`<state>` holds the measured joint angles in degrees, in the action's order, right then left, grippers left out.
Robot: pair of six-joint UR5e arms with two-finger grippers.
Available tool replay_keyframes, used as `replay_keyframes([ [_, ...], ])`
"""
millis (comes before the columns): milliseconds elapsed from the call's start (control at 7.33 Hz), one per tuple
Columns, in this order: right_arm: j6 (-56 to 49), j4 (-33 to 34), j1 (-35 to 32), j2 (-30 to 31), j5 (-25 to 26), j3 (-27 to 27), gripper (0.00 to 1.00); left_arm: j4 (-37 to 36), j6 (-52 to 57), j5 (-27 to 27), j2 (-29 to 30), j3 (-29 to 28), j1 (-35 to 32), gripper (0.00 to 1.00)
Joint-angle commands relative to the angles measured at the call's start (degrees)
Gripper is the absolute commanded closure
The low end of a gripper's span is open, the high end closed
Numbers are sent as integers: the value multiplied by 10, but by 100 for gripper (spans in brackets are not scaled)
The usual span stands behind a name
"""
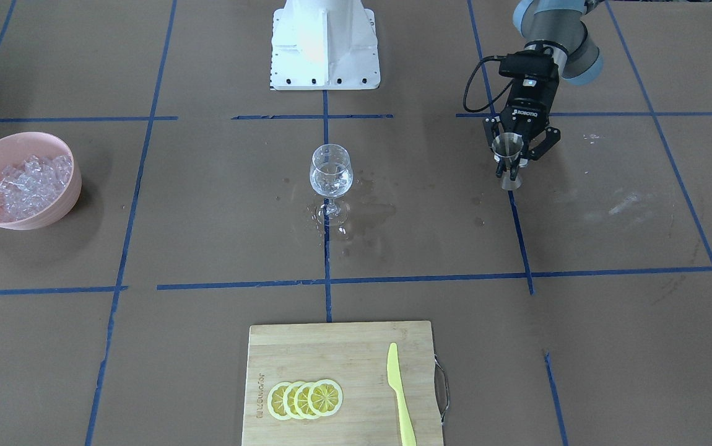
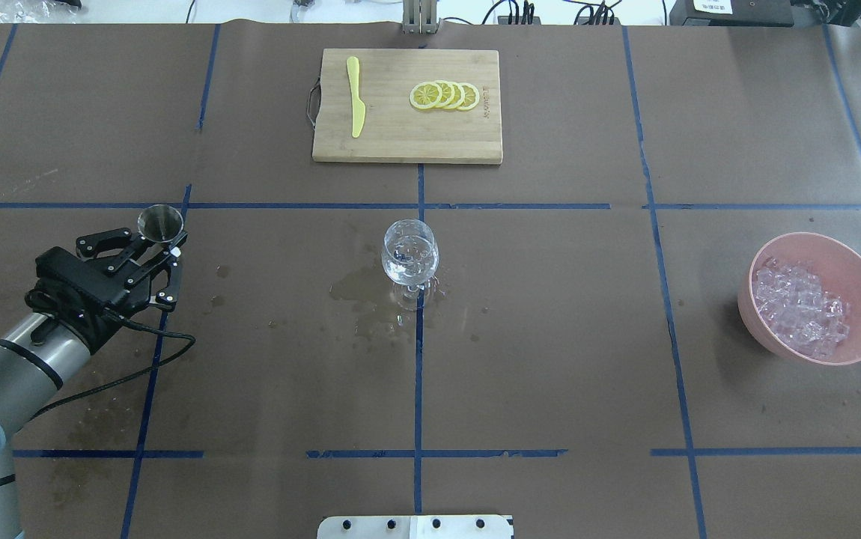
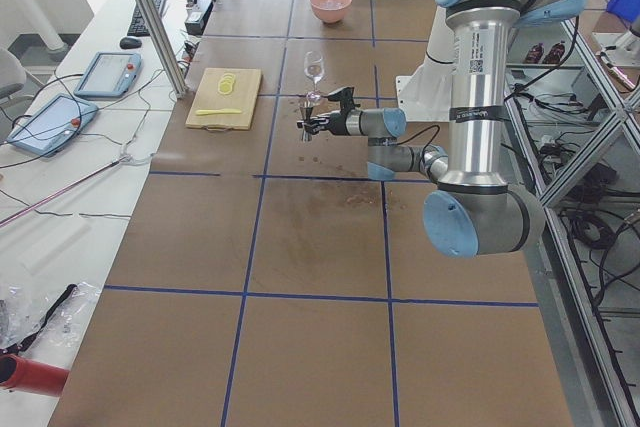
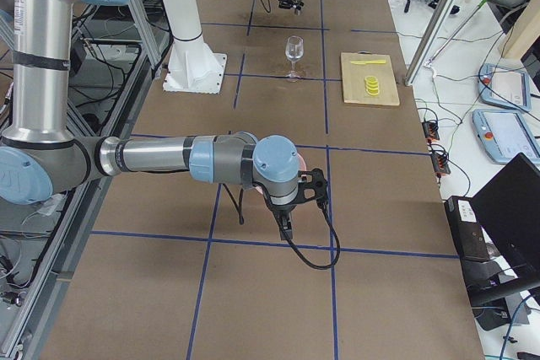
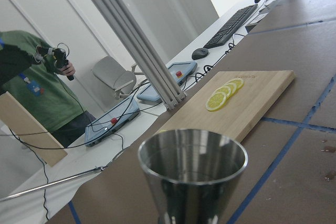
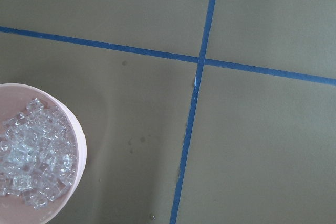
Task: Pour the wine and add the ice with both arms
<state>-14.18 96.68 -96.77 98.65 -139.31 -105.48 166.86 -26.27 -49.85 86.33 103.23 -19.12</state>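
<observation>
My left gripper (image 1: 511, 167) is shut on a steel jigger (image 1: 509, 148), held upright well above the table on my left side; the overhead view shows the jigger (image 2: 160, 222) between the black fingers (image 2: 176, 262). The left wrist view looks into the jigger's mouth (image 5: 192, 158). A wine glass (image 1: 331, 173) with a little clear wine stands at the table's middle. The ice (image 1: 31, 179) fills a pink bowl (image 1: 52, 214) on my right side. My right gripper (image 4: 287, 223) points down near that bowl; I cannot tell if it is open or shut.
Wet patches (image 2: 363, 288) spread around the glass's foot. A bamboo cutting board (image 1: 331, 347) with lemon slices (image 1: 305, 398) and a yellow knife (image 1: 400, 402) lies at the far edge. The white pedestal (image 1: 325, 43) stands behind. A person (image 5: 37, 93) stands beyond the table.
</observation>
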Motion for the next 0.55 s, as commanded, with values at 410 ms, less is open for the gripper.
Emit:
replay_keyframes([
  [410,0,0,0,7,1,-14,0,7,-297,97,-77,-37,101,100],
])
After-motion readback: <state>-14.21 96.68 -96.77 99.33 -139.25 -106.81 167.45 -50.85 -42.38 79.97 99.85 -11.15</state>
